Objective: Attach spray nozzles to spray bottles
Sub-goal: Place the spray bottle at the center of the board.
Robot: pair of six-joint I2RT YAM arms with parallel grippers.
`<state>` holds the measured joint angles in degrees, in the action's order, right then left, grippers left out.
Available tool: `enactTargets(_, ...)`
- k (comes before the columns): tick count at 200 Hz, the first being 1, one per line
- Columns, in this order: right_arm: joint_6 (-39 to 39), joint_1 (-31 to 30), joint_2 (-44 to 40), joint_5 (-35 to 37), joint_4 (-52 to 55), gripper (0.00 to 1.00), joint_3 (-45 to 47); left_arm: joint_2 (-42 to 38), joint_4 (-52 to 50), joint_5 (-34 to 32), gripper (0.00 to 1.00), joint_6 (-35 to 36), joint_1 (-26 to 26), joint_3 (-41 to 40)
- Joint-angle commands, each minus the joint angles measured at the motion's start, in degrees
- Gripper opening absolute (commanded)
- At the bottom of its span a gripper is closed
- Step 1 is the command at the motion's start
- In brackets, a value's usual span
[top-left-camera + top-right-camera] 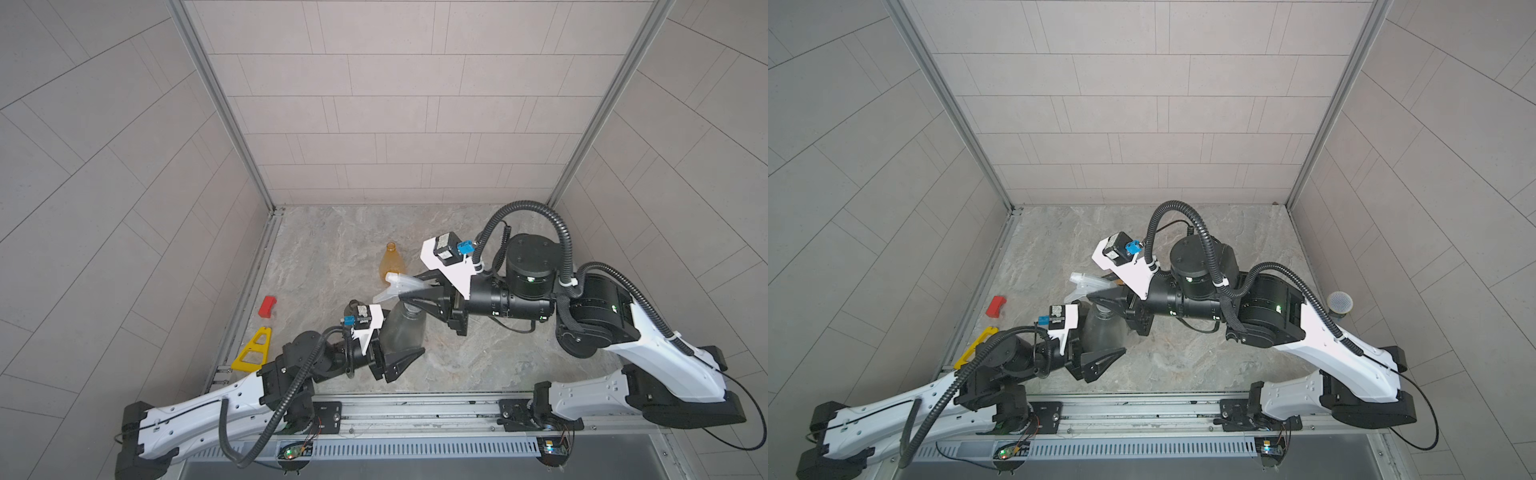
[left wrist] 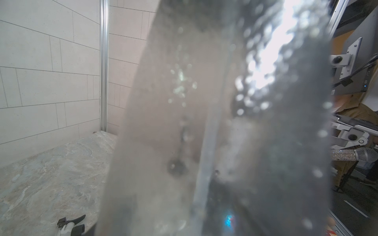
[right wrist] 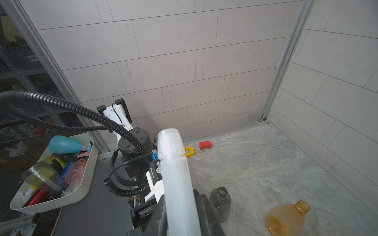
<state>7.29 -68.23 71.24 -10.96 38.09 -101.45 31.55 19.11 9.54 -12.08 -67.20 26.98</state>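
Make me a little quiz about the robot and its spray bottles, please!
1. True or false: the orange bottle has a bare neck.
2. What does the right tool hold? A red block, B white nozzle, C orange bottle.
3. Which bottle does the left tool grip?
Key: 1 true; 2 B; 3 the grey bottle.

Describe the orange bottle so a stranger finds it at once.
On the marble tabletop, look toward the back wall past the right gripper, which holds the white nozzle. The orange bottle stands there. It alone is amber; the standing grey bottle beside it and the held grey bottle in the left gripper are smoky.
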Motion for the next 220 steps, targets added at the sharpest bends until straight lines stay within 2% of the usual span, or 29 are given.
enactTargets(1, -1.7, 0.7, -2.4, 7.7, 0.0, 0.00, 1.2, -1.9, 3.6, -6.9, 0.95, -3.2, 0.4, -0.7)
enactTargets(12, -1.9, 1.2, -2.7, 8.4, -0.4, 0.00, 2.2, -2.2, 3.5, -7.5, 1.00, -3.7, 0.4, -0.8)
enactTargets(67, -2.1, 5.2, -4.0, 14.3, -2.7, 0.00, 6.7, -3.2, 3.5, -8.4, 1.00, -5.2, 0.4, -1.4)
enactTargets(95, -1.9, 11.7, -4.2, 16.7, -5.5, 0.00, 11.3, -5.5, 0.5, -10.0, 1.00, -6.4, 0.3, -1.5)
enactTargets(111, -1.7, 16.9, -3.5, 17.0, -8.9, 0.00, 14.9, -7.7, -2.6, -13.5, 1.00, -6.6, 0.4, -1.7)
enactTargets(122, -2.3, 19.8, -2.7, 19.6, -12.8, 0.00, 18.4, -9.3, -3.9, -15.7, 1.00, -6.7, 0.4, -2.2)
enactTargets(137, -2.2, 23.7, 0.3, 23.5, -18.5, 0.00, 22.6, -11.8, -4.4, -17.6, 1.00, -7.1, 0.4, -2.8)
enactTargets(156, 3.0, 31.0, 5.4, 20.0, -26.8, 0.00, 27.2, -14.4, -4.5, -17.8, 1.00, -7.7, 0.4, -3.4)
enactTargets(172, 4.1, 34.9, 10.1, 20.1, -33.1, 0.00, 29.2, -16.0, -5.7, -17.8, 1.00, -8.0, 0.4, -3.1)
enactTargets(203, 3.3, 38.6, 18.8, 17.2, -42.0, 0.00, 29.6, -18.3, -7.8, -17.0, 1.00, -8.1, 0.3, -2.7)
enactTargets(220, 2.5, 39.0, 22.4, 17.9, -44.9, 0.00, 28.8, -19.6, -8.3, -17.3, 1.00, -8.1, 0.4, -2.9)
